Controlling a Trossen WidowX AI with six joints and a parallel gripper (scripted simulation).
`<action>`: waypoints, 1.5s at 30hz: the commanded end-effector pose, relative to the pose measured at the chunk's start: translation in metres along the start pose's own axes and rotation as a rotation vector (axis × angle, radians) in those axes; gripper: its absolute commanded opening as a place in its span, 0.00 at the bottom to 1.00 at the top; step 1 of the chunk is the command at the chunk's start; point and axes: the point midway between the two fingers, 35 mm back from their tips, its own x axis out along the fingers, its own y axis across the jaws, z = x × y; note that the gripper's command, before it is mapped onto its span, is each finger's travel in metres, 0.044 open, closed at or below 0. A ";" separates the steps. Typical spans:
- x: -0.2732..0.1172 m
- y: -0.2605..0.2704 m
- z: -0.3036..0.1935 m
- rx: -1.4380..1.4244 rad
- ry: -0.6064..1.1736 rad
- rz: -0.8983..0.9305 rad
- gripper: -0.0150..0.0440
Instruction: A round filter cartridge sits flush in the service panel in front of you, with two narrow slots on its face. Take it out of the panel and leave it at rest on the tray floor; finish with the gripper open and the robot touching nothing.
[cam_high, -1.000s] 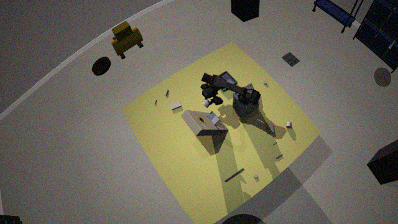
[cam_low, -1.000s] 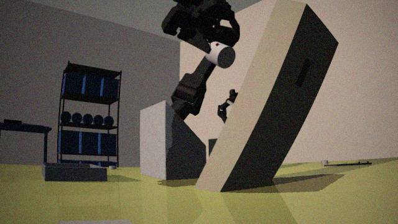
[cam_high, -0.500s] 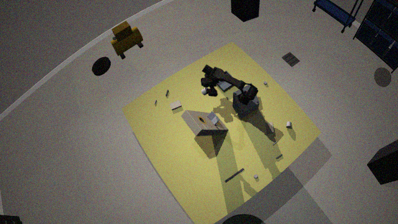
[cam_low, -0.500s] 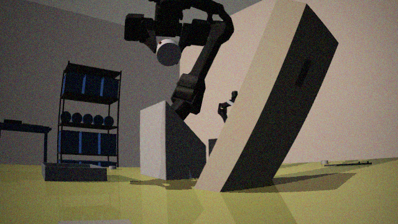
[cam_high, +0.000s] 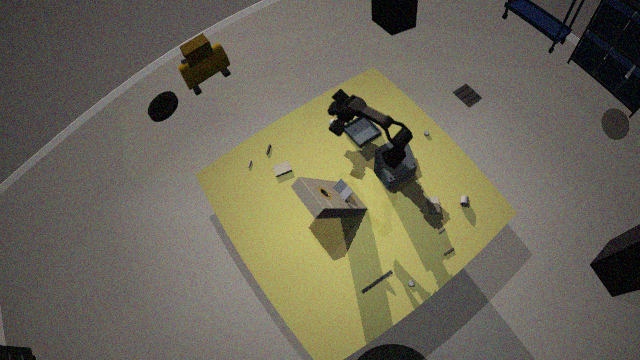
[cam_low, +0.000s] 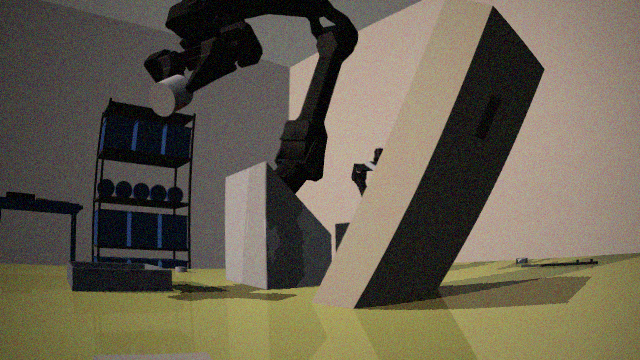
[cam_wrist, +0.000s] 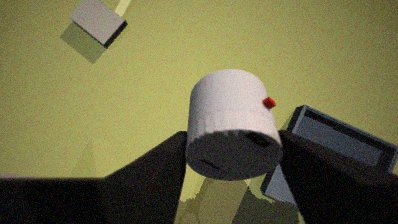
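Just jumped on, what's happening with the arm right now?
The pincer is shut on the white cartridge, holding it in the air. The cartridge is out of the panel, whose socket is empty. The wrist view shows the tray below and to one side, so the cartridge is not set down yet.

Held aloft in the gripper (cam_wrist: 234, 150), the cartridge (cam_wrist: 231, 122) hangs above the mat (cam_high: 310, 280), with the tray (cam_wrist: 340, 142) just to its right and the tilted panel (cam_low: 430, 165) well apart.
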 end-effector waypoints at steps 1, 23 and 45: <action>0.000 -0.005 0.003 0.028 -0.011 -0.019 0.25; 0.085 -0.146 -0.089 0.485 -0.018 -0.289 0.25; 0.130 -0.162 -0.131 0.567 -0.010 -0.335 0.25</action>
